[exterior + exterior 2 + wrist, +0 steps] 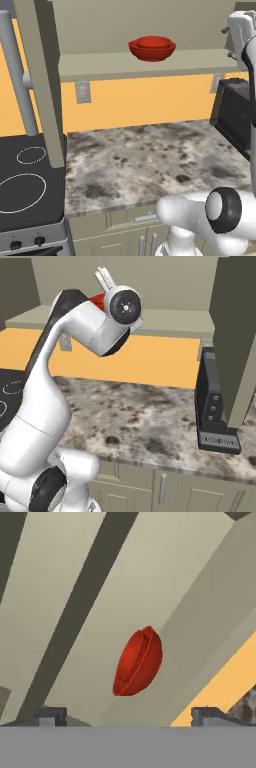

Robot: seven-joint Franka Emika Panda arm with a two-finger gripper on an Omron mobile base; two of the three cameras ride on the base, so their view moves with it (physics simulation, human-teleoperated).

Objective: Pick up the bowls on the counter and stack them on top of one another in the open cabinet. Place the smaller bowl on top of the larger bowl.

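Observation:
On the open cabinet's shelf (100, 65) stand the two red bowls, stacked. The smaller bowl (152, 42) rests inside the larger bowl (152, 53). In the hand view the stack appears rolled on its side, the larger bowl (149, 662) cupping the smaller bowl (129, 662). My gripper (128, 716) is open with nothing between its fingertips (50, 714), and it stands back from the bowls, apart from them. A sliver of red bowl (99, 300) peeks from behind my wrist in the right base view. The speckled counter (150, 155) lies below, bare.
The cabinet's open door (42, 75) hangs at the left of the shelf, over the black stovetop (25, 185). A dark appliance (215, 406) stands at the counter's right end by the wall. Drawers with metal handles (142, 218) run under the counter edge.

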